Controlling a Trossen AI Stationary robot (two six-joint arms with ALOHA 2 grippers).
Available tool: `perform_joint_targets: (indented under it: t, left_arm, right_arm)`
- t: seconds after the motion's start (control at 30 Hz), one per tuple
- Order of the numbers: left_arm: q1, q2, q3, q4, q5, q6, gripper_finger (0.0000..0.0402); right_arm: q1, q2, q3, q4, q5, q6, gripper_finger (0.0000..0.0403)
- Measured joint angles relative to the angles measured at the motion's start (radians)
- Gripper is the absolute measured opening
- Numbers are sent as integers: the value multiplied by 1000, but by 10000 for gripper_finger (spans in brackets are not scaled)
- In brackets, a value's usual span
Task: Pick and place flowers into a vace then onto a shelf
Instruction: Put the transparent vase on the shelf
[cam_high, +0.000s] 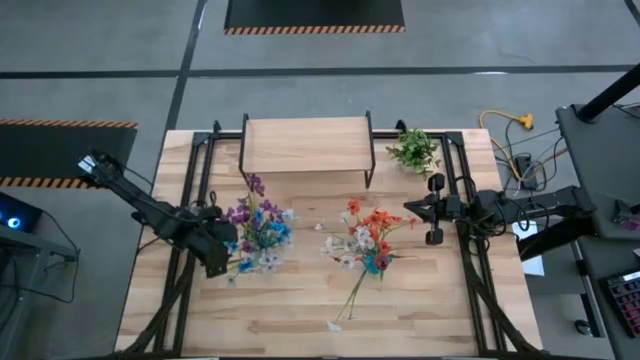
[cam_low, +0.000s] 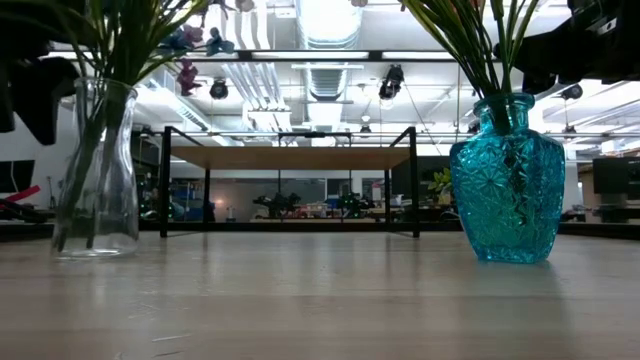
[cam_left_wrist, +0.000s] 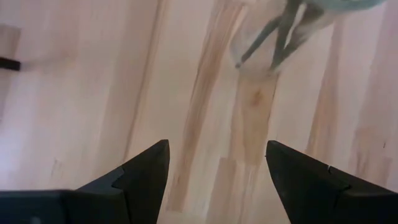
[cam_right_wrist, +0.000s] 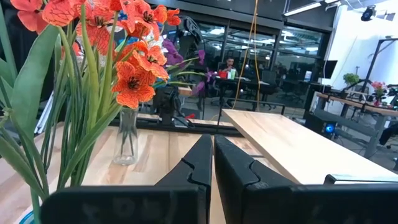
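Hovering spread-fingered just beside the clear vase (cam_low: 96, 170), the left gripper (cam_high: 222, 252) holds nothing; flowers (cam_high: 262, 228) stand in that vase and the blue vase (cam_low: 507, 180). The right gripper (cam_right_wrist: 213, 163), pressed together, waits beside them. The low view shows the vases' glass; the shelf (cam_high: 306, 145) stands behind

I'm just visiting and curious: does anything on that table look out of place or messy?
Mostly tidy: both bouquets stand upright in their vases. The odd bit is one long stem leaning out of the blue vase, above the table.
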Motion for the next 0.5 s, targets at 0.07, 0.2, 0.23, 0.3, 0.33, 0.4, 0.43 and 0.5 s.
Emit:
perform_joint_targets:
  t: [0.07,0.2,0.23,0.3,0.33,0.4,0.43,0.5]
  left_arm:
    - [-1,2,0,25,-6,0,251]
    - [-2,-4,-9,105,-25,15,251]
    - [-2,-6,-11,138,-28,27,251]
    - [-2,-8,-12,194,-30,60,251]
    - [-2,-8,-12,205,-35,76,251]
    - [-3,-8,-14,213,-68,87,251]
    - [-3,-8,-19,215,-82,87,251]
    - [-3,-9,-35,215,-88,87,251]
  right_arm:
    - [0,0,0,0,0,-4,8]
    - [0,0,0,0,0,-4,9]
    - [0,0,0,0,0,-6,9]
    - [0,0,0,0,0,-7,9]
    - [0,0,0,0,0,-7,9]
    - [0,0,0,0,0,-7,8]
    - [0,0,0,0,0,-7,9]
    - [0,0,0,0,0,-7,8]
